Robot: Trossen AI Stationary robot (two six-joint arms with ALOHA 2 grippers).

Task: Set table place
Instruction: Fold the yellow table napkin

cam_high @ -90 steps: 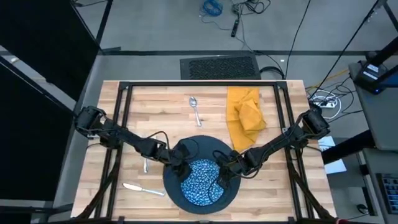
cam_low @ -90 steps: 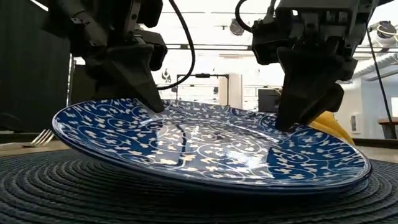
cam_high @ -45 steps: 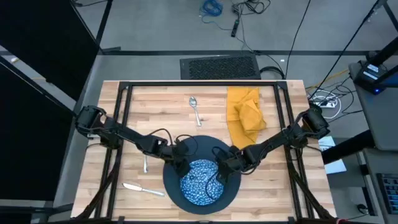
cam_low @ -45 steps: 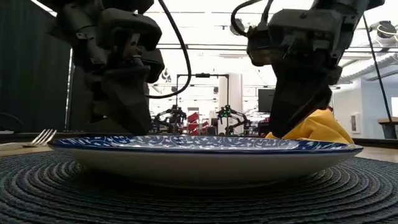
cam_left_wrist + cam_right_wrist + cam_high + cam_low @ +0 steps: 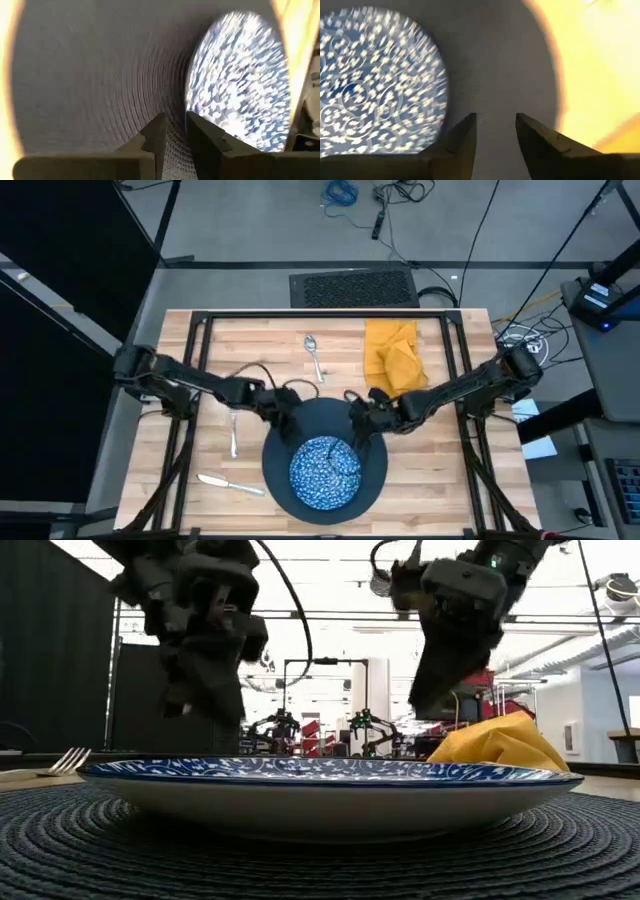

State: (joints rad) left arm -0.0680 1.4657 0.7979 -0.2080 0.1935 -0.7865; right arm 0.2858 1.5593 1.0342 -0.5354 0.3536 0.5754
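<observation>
Place-setting items lie on the wooden desk (image 5: 250, 345). A large dark round mat (image 5: 325, 420) sits at lower centre of the high view, and the blue-and-white patterned plate (image 5: 324, 471) rests flat on it, toward the mat's lower half. In the low view the plate (image 5: 320, 785) sits level on the ribbed mat (image 5: 100, 850).

The yellow napkin (image 5: 395, 365) lies crumpled at upper right of centre in the high view, its lower edge near the mat. The spoon (image 5: 314, 356) lies just above the mat, near upper centre. The fork (image 5: 233, 437) lies left of the mat, and the knife (image 5: 228, 483) lies at lower left, well apart from the plate.

Left gripper (image 5: 283, 408) is positioned over the mat's upper left edge, clear of the plate. In the left wrist view its fingers (image 5: 200, 137) stand close together with a narrow gap, holding nothing.

Right gripper (image 5: 362, 412) is positioned over the mat's upper right edge, beside the napkin's lower end. In the right wrist view its fingers (image 5: 462, 140) are spread apart and empty, with bare mat between them.

In the low view both grippers hang above the plate without touching it.
</observation>
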